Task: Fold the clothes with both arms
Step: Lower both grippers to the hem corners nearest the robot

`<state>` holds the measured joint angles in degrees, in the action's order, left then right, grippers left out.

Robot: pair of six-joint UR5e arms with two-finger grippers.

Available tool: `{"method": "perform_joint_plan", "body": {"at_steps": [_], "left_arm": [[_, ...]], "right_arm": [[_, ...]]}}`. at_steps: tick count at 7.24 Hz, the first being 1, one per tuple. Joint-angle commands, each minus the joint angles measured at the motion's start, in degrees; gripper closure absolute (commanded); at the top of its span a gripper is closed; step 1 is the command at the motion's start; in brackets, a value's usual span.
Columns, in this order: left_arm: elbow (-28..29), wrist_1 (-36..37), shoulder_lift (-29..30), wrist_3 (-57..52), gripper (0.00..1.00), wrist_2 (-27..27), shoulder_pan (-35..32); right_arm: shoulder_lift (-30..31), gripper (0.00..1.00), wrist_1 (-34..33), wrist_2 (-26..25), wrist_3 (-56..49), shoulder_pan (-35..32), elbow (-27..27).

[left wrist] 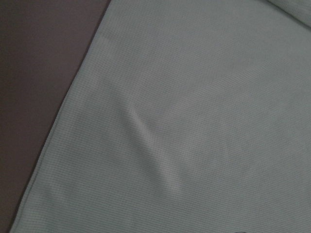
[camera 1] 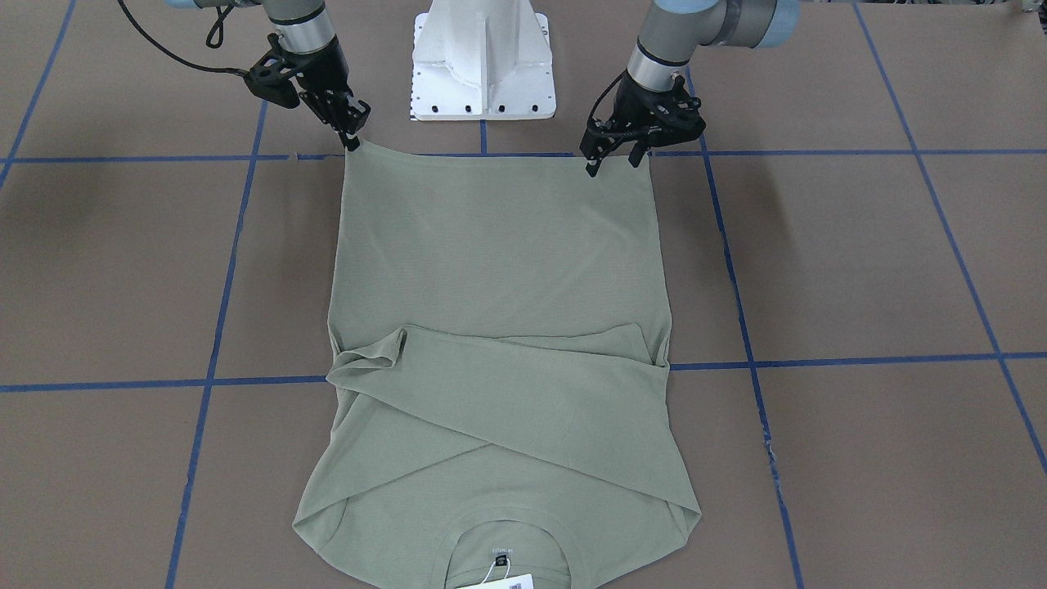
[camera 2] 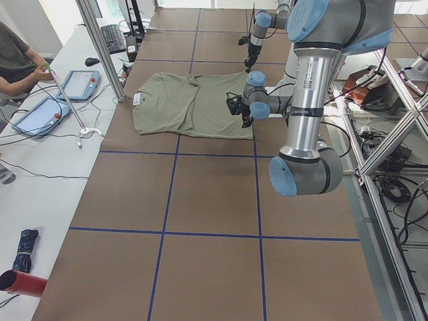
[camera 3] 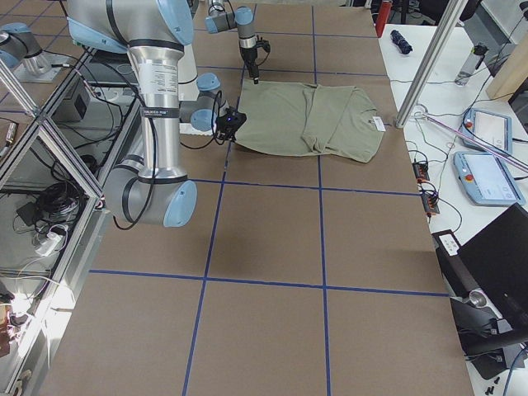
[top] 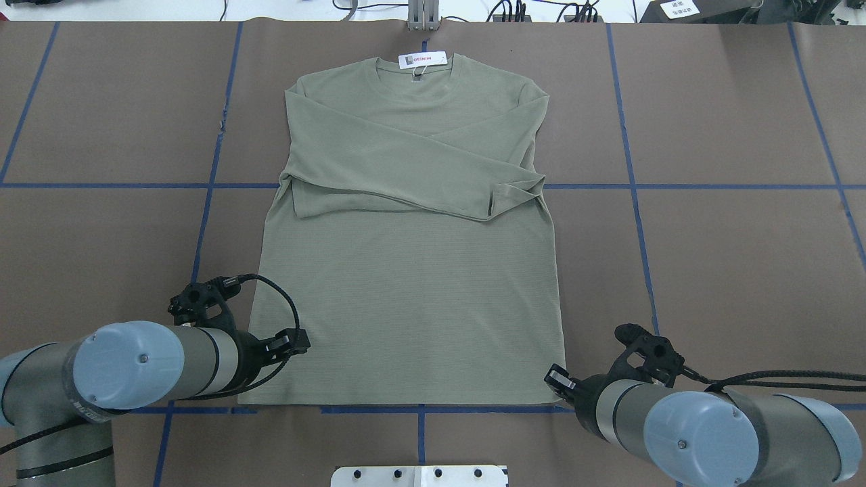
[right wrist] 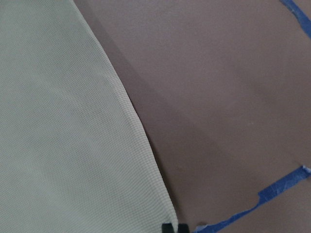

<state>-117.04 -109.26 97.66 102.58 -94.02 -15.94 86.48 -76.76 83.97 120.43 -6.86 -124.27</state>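
The sage-green shirt (camera 1: 499, 245) lies flat on the brown table, sleeves crossed over the chest and collar and white hang tag (top: 423, 59) at the far end. Its hem runs along the robot's side. In the front-facing view my right gripper (camera 1: 353, 139) is shut on the hem corner at the view's left, and the cloth rises slightly to it. The right wrist view shows the two tips (right wrist: 174, 228) together at that corner. My left gripper (camera 1: 613, 164) stands open over the other hem corner, fingers apart. The left wrist view is filled by shirt fabric (left wrist: 194, 121) with one soft wrinkle.
The white pedestal base (camera 1: 483, 65) stands between the arms, just behind the hem. Blue tape lines (top: 636, 186) grid the brown table. A person (camera 2: 17, 57) sits at a side bench with tablets (camera 2: 40, 114) beyond the collar end.
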Motion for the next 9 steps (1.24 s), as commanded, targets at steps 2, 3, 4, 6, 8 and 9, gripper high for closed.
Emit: {"method": "perform_joint_plan", "body": {"at_steps": [2,3,4,6,8,9], "left_arm": [[-0.1,-0.1,-2.6,1.7,0.11,-0.3,1.3],[0.0,-0.1,-2.9,2.3,0.13,-0.2,2.3],[0.1,0.0,-2.9,2.4,0.14,-0.3,2.8],[0.1,0.0,-3.8,2.4,0.23,-0.2,3.8],[0.1,0.0,-4.1,2.4,0.34,-0.2,3.8],[0.1,0.0,-4.2,2.4,0.41,-0.3,3.8]], "right_arm": [[-0.1,1.00,-0.3,-0.3,0.1,0.0,-0.1],[-0.1,1.00,-0.3,-0.3,0.1,0.0,-0.1],[-0.1,1.00,-0.3,-0.3,0.1,0.0,-0.1],[-0.2,1.00,-0.3,-0.4,0.1,0.0,-0.1],[-0.4,1.00,-0.3,-0.4,0.1,0.0,-0.1],[-0.4,1.00,-0.3,-0.4,0.2,0.0,-0.1]]}}
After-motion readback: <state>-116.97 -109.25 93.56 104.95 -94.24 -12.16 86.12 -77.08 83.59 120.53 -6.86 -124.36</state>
